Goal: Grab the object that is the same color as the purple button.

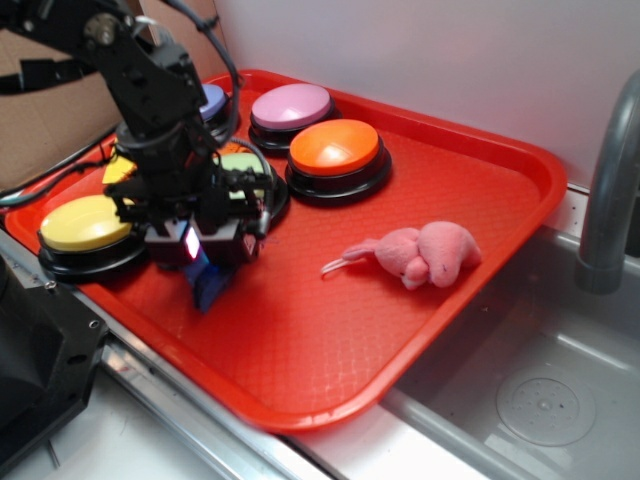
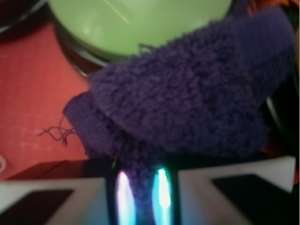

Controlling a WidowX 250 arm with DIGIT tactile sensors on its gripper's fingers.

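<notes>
My gripper [image 1: 205, 262] is shut on the dark indigo terry cloth [image 1: 209, 284], which hangs from the jaws just above the red tray [image 1: 330, 330]. In the wrist view the cloth [image 2: 187, 98] fills the frame, with a fold pinched between the two glowing pads [image 2: 123, 199]. Frayed threads [image 2: 58, 133] stick out at its left. The purple button [image 1: 211, 100] sits at the tray's back left, mostly hidden behind my arm.
Lilac [image 1: 291, 106], orange [image 1: 335, 148], yellow [image 1: 84, 224] and green [image 2: 140, 21] buttons stand on the tray. A pink plush toy [image 1: 420, 254] lies to the right. An orange cloth edge [image 2: 276, 4] shows in the wrist view. A metal sink [image 1: 530, 390] and faucet [image 1: 610, 180] are at right.
</notes>
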